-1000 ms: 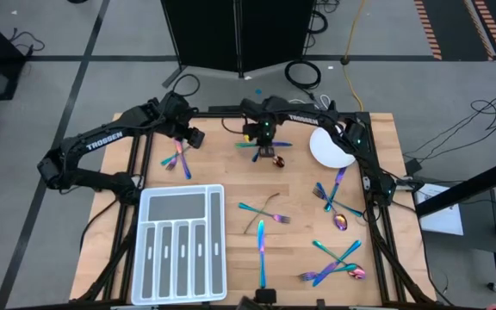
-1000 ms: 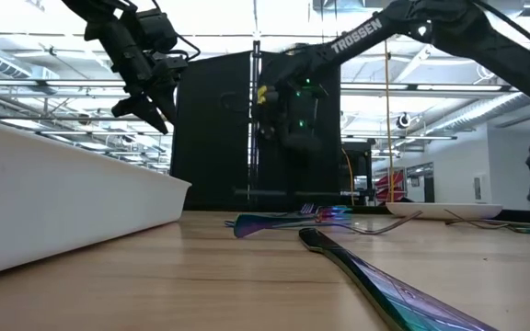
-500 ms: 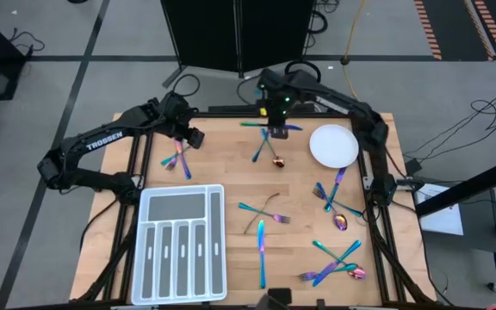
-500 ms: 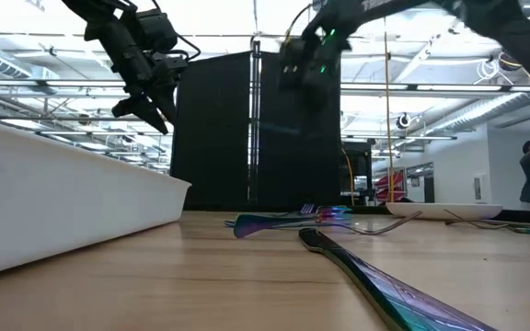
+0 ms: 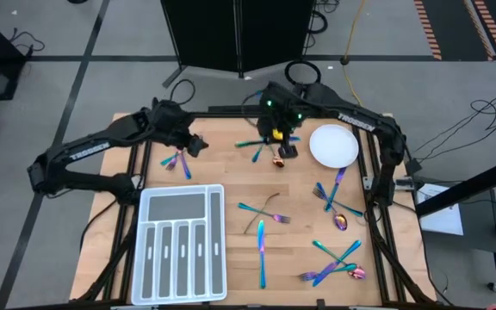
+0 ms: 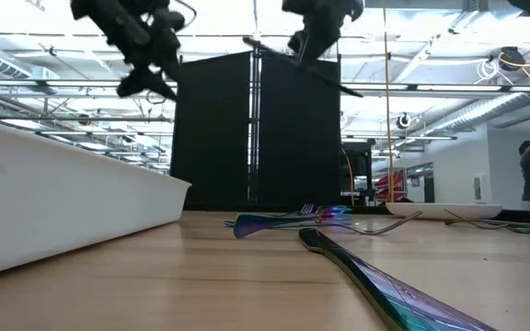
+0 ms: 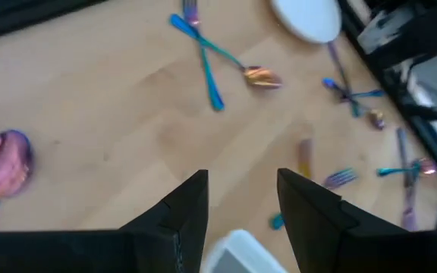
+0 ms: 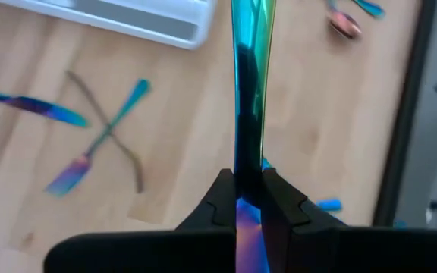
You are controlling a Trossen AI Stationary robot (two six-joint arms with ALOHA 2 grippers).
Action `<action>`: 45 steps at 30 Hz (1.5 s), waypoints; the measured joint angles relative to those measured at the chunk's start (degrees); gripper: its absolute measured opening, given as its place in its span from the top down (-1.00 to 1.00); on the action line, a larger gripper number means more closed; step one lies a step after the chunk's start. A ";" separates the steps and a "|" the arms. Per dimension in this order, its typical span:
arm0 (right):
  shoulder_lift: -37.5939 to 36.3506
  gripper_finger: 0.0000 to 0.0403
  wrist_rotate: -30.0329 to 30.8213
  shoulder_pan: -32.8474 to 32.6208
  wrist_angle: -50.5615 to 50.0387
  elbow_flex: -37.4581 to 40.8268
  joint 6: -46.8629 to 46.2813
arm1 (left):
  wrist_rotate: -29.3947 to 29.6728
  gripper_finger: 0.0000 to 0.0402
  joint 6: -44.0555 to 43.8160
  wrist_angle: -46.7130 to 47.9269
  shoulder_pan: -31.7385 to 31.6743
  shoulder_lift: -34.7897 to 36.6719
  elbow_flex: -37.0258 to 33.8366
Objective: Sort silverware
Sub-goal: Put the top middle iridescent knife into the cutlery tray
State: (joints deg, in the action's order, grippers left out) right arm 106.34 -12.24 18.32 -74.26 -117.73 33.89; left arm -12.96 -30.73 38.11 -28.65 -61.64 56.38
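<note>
Slip risk. Right gripper (image 8: 247,199) clenched on thin rainbow utensil (image 8: 249,98), pinched near middle, both ends sticking out past fingertips, high above table (image 5: 222,176). Narrow pinch; handle may pivot or slide out during carry to white tray (image 5: 181,244), land in wrong slot. Left gripper (image 7: 241,199) spread apart, nothing between fingers, hovers over loose silverware (image 7: 218,57); arms may cross.

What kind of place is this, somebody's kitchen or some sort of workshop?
Most likely a robotics lab or industrial hall, not a kitchen. The wooden table sits in a metal frame on a grey floor strewn with cables, and the low view shows exposed ceiling beams.
</note>
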 joint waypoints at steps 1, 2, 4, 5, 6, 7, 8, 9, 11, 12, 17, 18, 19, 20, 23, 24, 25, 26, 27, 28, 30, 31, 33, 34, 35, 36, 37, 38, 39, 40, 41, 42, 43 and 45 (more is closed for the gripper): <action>-0.17 0.97 0.03 -1.40 -0.06 0.00 0.29 | 1.15 0.22 -2.29 0.49 1.60 1.33 0.00; -0.28 0.97 0.07 -2.72 -0.11 0.00 0.79 | 2.67 0.22 -4.66 0.65 3.31 2.60 0.02; -0.30 0.97 0.06 -5.35 -0.04 0.00 1.88 | 5.45 0.22 -9.77 0.90 7.12 5.28 0.02; -0.30 0.97 0.10 -6.72 0.00 0.00 2.49 | 7.15 0.22 -12.45 1.59 9.12 6.49 0.02; -0.28 0.97 0.13 -8.07 0.34 0.00 3.28 | 9.06 0.22 -15.06 2.45 11.15 7.67 0.02; -0.28 0.97 0.17 -9.53 1.07 0.00 4.28 | 10.99 0.22 -17.64 3.19 13.48 8.85 0.02; -0.28 0.97 0.22 -10.99 2.09 0.00 5.20 | 13.14 0.22 -20.31 4.02 15.85 9.85 0.02; -0.28 0.97 0.20 -12.45 3.39 0.00 6.12 | 15.40 0.22 -22.79 5.07 18.18 10.73 0.02; -0.28 0.97 0.12 -15.30 6.58 0.00 8.05 | 19.48 0.22 -27.17 7.12 22.56 12.12 0.02; -0.28 0.97 0.10 -16.65 7.98 0.00 8.92 | 21.30 0.22 -29.36 7.92 24.37 12.61 0.02; 0.04 0.95 0.09 -21.68 15.76 0.00 10.12 | 25.24 0.22 -32.98 9.86 30.93 13.48 0.02; 0.26 0.95 0.10 -22.57 17.35 -0.02 10.50 | 25.31 0.22 -32.61 10.29 31.74 13.51 0.02; 0.58 0.94 0.11 -23.37 18.55 -0.02 11.21 | 25.42 0.22 -31.61 11.13 32.31 13.73 0.02; 1.12 0.94 0.11 -24.12 19.53 -0.02 12.12 | 25.55 0.22 -30.55 12.44 32.81 13.99 0.02; 3.17 0.94 0.12 -26.34 23.57 -0.02 16.24 | 26.38 0.22 -28.84 16.13 34.30 15.87 0.02; 4.16 0.93 0.13 -27.11 24.94 -0.03 17.83 | 26.70 0.22 -28.49 17.16 34.86 16.90 0.02; 5.47 0.93 0.13 -27.83 26.62 -0.07 19.71 | 26.86 0.22 -27.85 18.02 35.44 18.10 0.02; 6.79 0.93 0.14 -28.61 28.55 -0.07 21.73 | 27.05 0.22 -27.22 19.11 36.06 19.57 0.02; 8.39 0.93 0.16 -29.38 30.66 -0.07 23.71 | 27.30 0.22 -26.86 20.15 36.61 21.06 0.02; 10.08 0.93 0.18 -30.06 33.21 -0.07 25.55 | 27.85 0.22 -26.77 21.13 37.15 22.81 0.02; 13.60 0.93 0.70 -31.35 40.48 -0.04 27.21 | 28.77 0.22 -26.61 23.27 38.09 26.41 0.02; 15.32 0.93 1.44 -31.93 44.95 -0.04 27.21 | 29.19 0.22 -25.92 24.14 38.36 27.96 0.02; 18.50 0.93 3.31 -32.83 53.84 -0.04 26.53 | 29.92 0.22 -25.40 24.76 38.71 30.92 -0.21; 19.90 0.93 4.18 -33.09 58.06 -0.04 25.96 | 29.99 0.22 -25.51 24.77 38.70 32.15 -0.75; 21.03 0.93 5.15 -33.25 61.20 -0.04 25.13 | 30.00 0.22 -25.69 24.75 38.69 33.10 -1.46; 22.27 0.93 5.64 -33.36 63.13 -0.04 24.70 | 29.95 0.22 -25.71 24.50 38.69 33.93 -2.12; 23.23 0.93 6.06 -33.51 64.62 -0.04 24.42 | 29.94 0.22 -25.73 24.25 38.69 34.60 -2.71; 24.18 0.93 6.28 -33.67 65.34 -0.04 24.66 | 29.75 0.22 -25.74 24.23 38.69 35.15 -3.20; 24.98 0.93 6.31 -33.78 65.39 -0.04 25.58 | 29.54 0.22 -25.76 24.24 38.69 35.38 -3.71; 25.76 0.93 6.38 -33.98 65.48 -0.04 26.96 | 29.12 0.22 -25.79 24.15 38.69 35.40 -4.22; 26.61 0.93 6.37 -34.12 65.71 -0.04 28.74 | 28.52 0.22 -25.91 24.06 38.69 35.24 -4.80; 27.03 0.93 6.37 -34.38 65.65 -0.04 30.70 | 27.95 0.22 -25.95 23.89 38.69 35.17 -5.40; 27.54 0.93 6.32 -34.53 64.79 -0.04 32.57 | 27.57 0.22 -26.30 23.37 38.69 35.06 -6.04; 28.36 0.93 6.27 -34.69 63.90 -0.04 36.16 | 26.84 0.22 -28.01 22.34 38.69 34.87 -7.36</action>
State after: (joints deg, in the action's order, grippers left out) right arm 134.70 -5.97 -16.37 -10.35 -117.78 70.04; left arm 13.88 -58.74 60.45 10.04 -26.77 49.03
